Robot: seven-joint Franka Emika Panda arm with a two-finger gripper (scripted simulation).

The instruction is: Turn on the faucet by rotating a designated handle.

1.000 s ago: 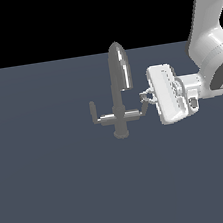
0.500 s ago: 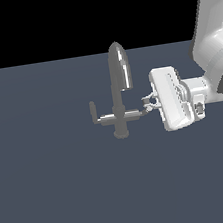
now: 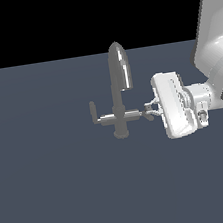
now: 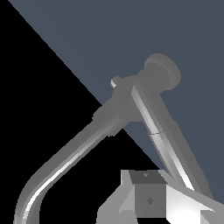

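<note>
The grey faucet (image 3: 118,117) stands upright with its arched spout (image 3: 119,67) and a horizontal crossbar. The twin peg lever (image 3: 93,111) stands up at the bar's end on the exterior view's left. The handle (image 3: 148,116) is the short peg at the other end, tilted downward. My gripper (image 3: 150,110) comes in from the exterior view's right. Its fingers look shut, with the tips against the handle. In the wrist view the crossbar (image 4: 159,135) runs under my gripper (image 4: 148,201), the spout (image 4: 65,166) curves away, and the handle is hidden.
The faucet stands on a flat dark blue-grey floor (image 3: 70,190). My white arm (image 3: 218,67) fills the upper part of the exterior view's right side. Nothing else shows.
My gripper has moved downward a little in the exterior view, staying at the crossbar's end. The handle there appears to have swung downward with it. The faucet body has not moved.
</note>
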